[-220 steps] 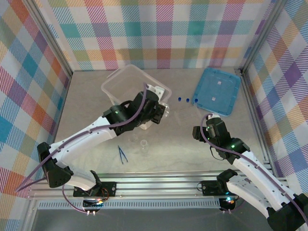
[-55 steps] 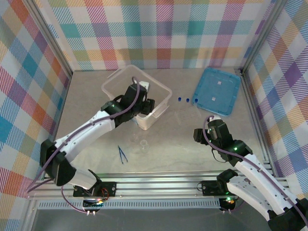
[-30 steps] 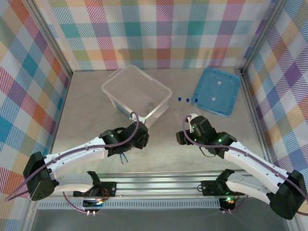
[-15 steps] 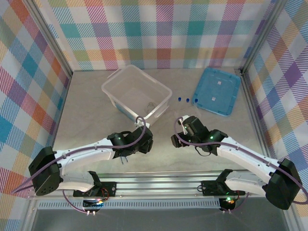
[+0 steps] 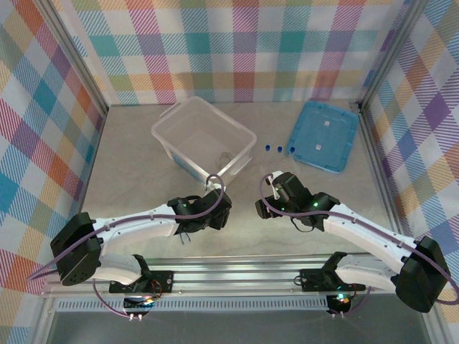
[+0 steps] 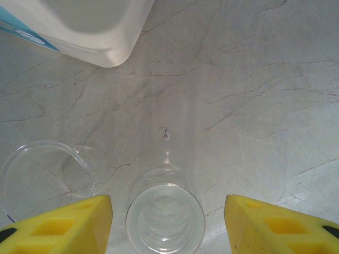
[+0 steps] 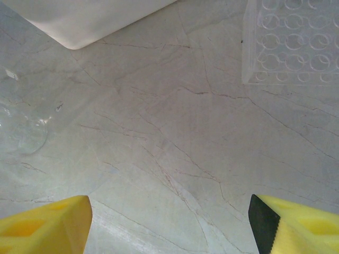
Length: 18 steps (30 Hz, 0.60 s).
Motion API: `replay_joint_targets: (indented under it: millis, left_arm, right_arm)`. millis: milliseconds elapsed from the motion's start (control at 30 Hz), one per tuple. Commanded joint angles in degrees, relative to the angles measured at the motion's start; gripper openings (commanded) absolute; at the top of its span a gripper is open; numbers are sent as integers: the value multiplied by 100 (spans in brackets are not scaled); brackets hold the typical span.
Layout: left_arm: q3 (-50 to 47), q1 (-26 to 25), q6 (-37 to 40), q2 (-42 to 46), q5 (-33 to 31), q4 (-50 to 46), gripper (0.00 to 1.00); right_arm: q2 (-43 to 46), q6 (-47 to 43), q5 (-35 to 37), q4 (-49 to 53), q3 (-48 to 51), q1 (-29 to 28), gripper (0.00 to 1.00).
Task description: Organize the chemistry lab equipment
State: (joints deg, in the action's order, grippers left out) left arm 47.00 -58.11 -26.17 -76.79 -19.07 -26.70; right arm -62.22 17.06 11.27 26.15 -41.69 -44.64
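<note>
Hanging low over the table [image 5: 136,165], the left end effector [image 6: 168,202] has its yellow fingers [image 6: 63,225] spread moderately. A small clear glass vessel [image 6: 165,219] stands between them, seen from above as rings, with a gap on each side. Whether it is a beaker or a flask I cannot tell. Just to its left sits a second clear glass piece [image 6: 47,174] with a pouring lip. In the overhead view a tip of the dark blue tweezers [image 5: 185,235] shows beside that arm.

Behind stands the translucent plastic box [image 5: 172,115], with one small glass item [image 5: 224,155] on its floor. A blue label [image 6: 24,33] runs along the box's side, its writing too small to read.

The right end effector [image 7: 168,205] is spread wide over bare table and holds nothing. Beyond it lies a clear rack [image 7: 291,42] of round wells. Farther right three blue-capped tubes [image 5: 280,149] stand in a short row, just beside the flat blue lid [image 5: 323,135].
</note>
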Motion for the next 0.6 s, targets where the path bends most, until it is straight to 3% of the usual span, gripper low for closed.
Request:
replay_joint_targets:
  millis: [0,567]
  left_arm:
    - [-95,-69,-124,-71,-118,71,57]
    - [-139,-69,-186,-169,-40,94,44]
  right_arm:
    - [5,-43,32,-11,-173,-34,79]
    - [107,6,68,-4,-137,-28,79]
